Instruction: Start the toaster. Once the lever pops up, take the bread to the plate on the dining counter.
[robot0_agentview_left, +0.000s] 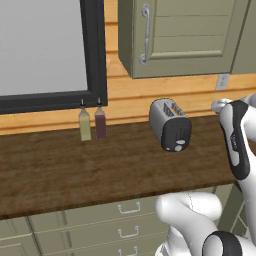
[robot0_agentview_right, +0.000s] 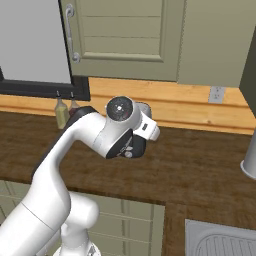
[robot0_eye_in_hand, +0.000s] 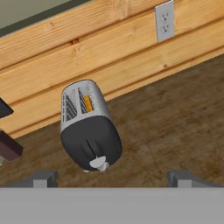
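The toaster (robot0_eye_in_hand: 87, 124) stands on the dark wood worktop against the plank wall, its black end panel with the light round knob (robot0_eye_in_hand: 99, 163) turned toward me. An orange-tan edge of the bread (robot0_eye_in_hand: 88, 103) shows in one slot. The lever shows as a light grey piece low on the black panel. My gripper (robot0_eye_in_hand: 113, 178) hangs open in front of the toaster, a short way off, with nothing between its fingertips (robot0_eye_in_hand: 43, 177). In the left base view the toaster (robot0_agentview_left: 169, 124) sits left of my arm. The plate and the dining counter are out of view.
Two bottles (robot0_agentview_left: 85, 125) (robot0_agentview_left: 100, 123) stand at the wall under the dark-framed window. A wall cabinet (robot0_agentview_left: 185, 35) hangs above the toaster. An outlet (robot0_eye_in_hand: 165, 19) sits on the wall to its right. A sink (robot0_agentview_right: 220, 240) and a grey vessel (robot0_agentview_right: 250, 160) lie further right.
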